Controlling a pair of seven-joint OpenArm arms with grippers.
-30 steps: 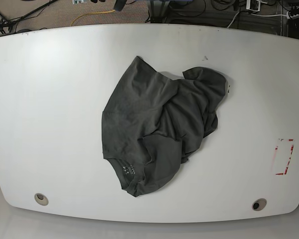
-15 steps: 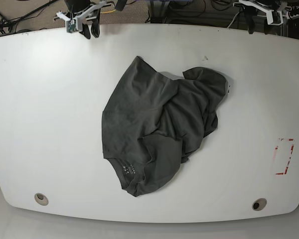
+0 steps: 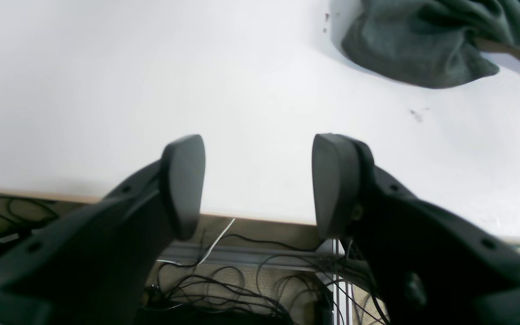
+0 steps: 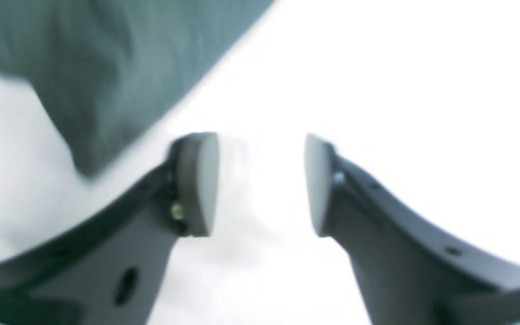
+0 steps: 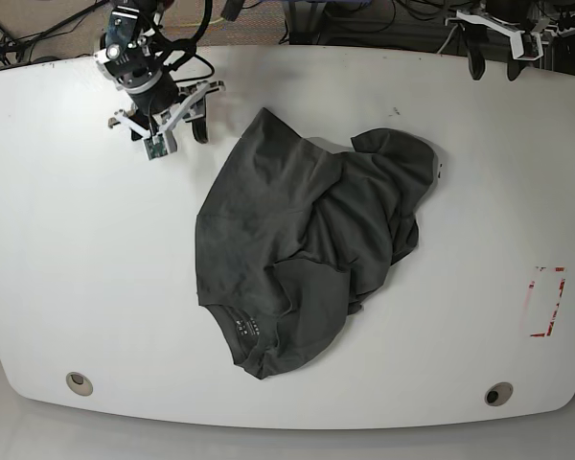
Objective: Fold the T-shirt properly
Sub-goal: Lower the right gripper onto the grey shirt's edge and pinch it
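The T-shirt [image 5: 311, 244] lies in a crumpled heap near the middle of the white tabletop [image 5: 67, 240]. It is not spread flat: the cloth is bunched and twisted. The neck with its small pale lettering is turned toward the near edge, and one rounded lump of cloth sticks out on the far right side. No fold is made yet, so I judge the task is only at its start, and the cloth must first be opened and flattened.

The right end effector [image 5: 170, 132] hangs over the tabletop just beside the far left corner of the T-shirt. Its fingers [image 4: 197, 180] stand apart with only bare white surface between them, so it holds nothing. In the right wrist view a pointed piece of the T-shirt [image 4: 106, 67] is just ahead of the left finger. This position probably serves to take that corner, because a corner gives good control to pull the cloth straight.

The left end effector [image 5: 494, 43] is at the far edge of the tabletop, well apart from the T-shirt. In the left wrist view, its fingers [image 3: 183, 180] are wide open and empty, over the edge, with cables [image 3: 242, 289] below. The lump of the T-shirt [image 3: 422, 45] is seen far ahead.
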